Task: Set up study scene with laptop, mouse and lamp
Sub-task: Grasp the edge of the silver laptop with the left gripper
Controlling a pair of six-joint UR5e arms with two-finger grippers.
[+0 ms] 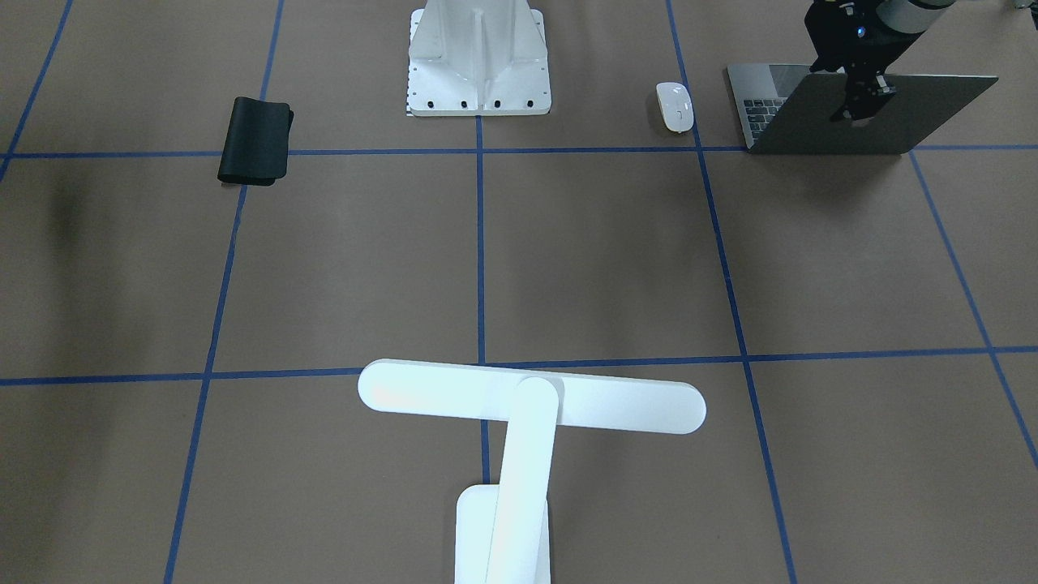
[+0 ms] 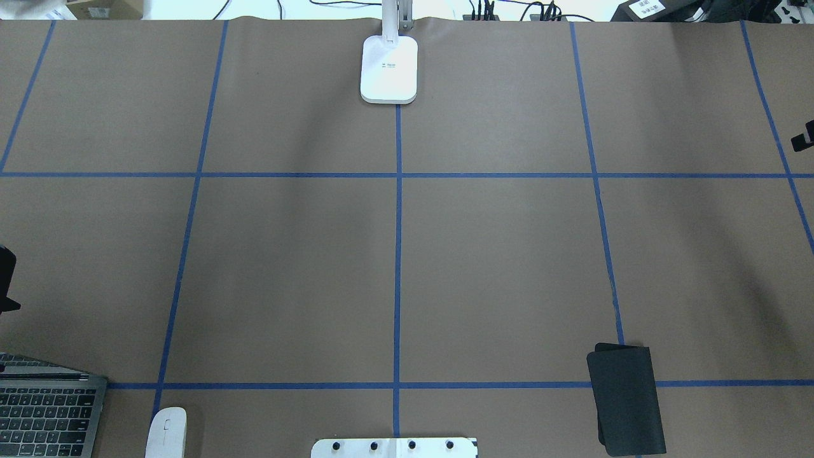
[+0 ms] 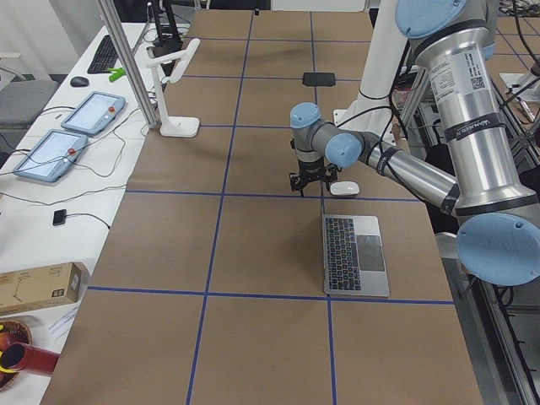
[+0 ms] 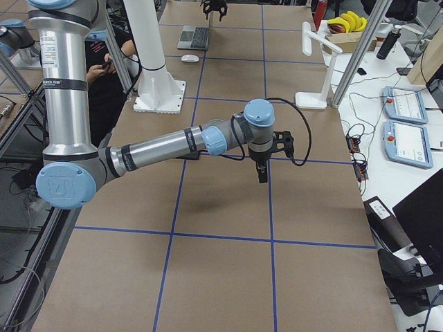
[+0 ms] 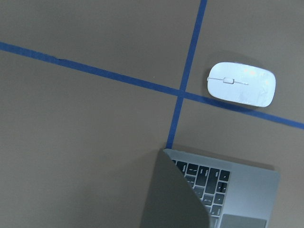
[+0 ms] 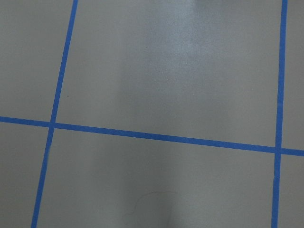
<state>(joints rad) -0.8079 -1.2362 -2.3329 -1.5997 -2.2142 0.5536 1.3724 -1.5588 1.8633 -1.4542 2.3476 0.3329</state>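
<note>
The laptop [image 1: 859, 130] stands open at the table's near-left corner, lid back toward the operators' side, keys [image 2: 38, 416] facing me. The white mouse [image 1: 675, 106] lies beside it, toward the pedestal; the left wrist view shows the mouse [image 5: 241, 84] and the lid's corner [image 5: 173, 194]. My left gripper [image 1: 855, 109] hovers above the lid's top edge, open and empty. The white lamp [image 1: 531, 397] stands at the far middle edge, base [image 2: 389, 70] on the centre line. My right gripper [image 4: 263, 173] hangs over bare table on the right, empty; it is open.
A flat black mat [image 1: 255, 139] lies near-right, also in the overhead view [image 2: 626, 397]. The white bolted pedestal [image 1: 478, 57] stands at the near middle. Blue tape lines grid the brown table [image 2: 496, 267]. Tablets and cables lie beyond the far edge.
</note>
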